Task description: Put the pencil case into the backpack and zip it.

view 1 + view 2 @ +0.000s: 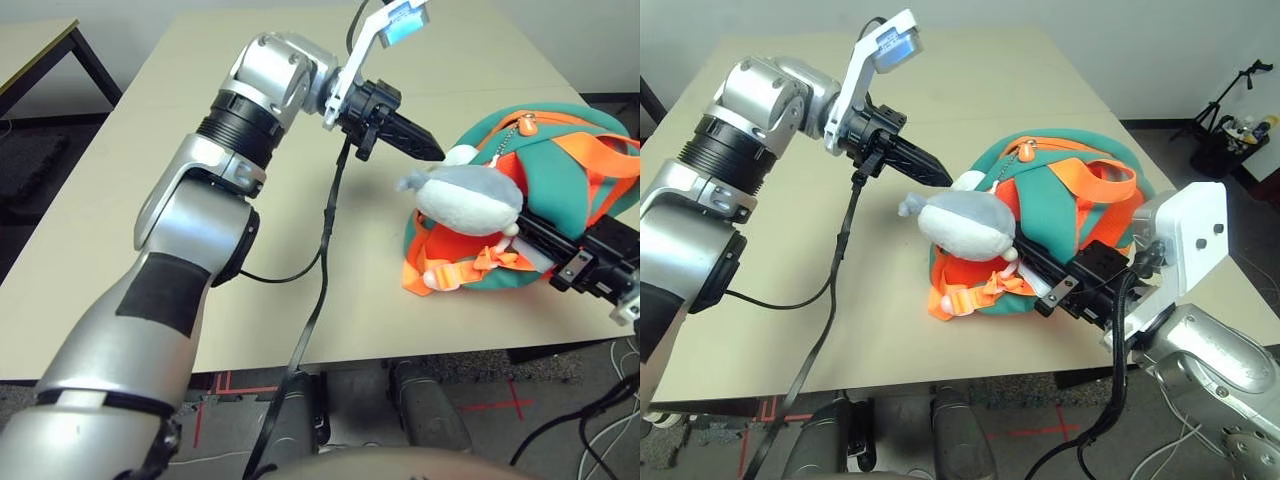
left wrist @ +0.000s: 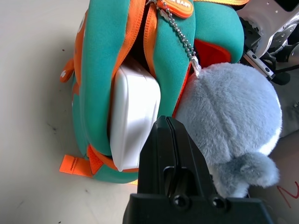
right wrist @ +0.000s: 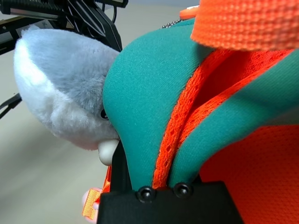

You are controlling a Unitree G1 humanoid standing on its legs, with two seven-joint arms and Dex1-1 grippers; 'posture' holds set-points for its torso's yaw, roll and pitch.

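Two grippers at the backpack [image 1: 1080,215], which lies on the table [image 1: 150,200] near its front-right edge. Left gripper [image 1: 432,150], fingers pressed together and empty, points its tip at the bag's open edge by the plush fish [image 1: 470,195]; right gripper [image 1: 1025,252] is clamped on the teal-and-orange fabric from the near side. Case [image 2: 133,114] sits partly inside the opening, white end still showing between the orange zipper edges.
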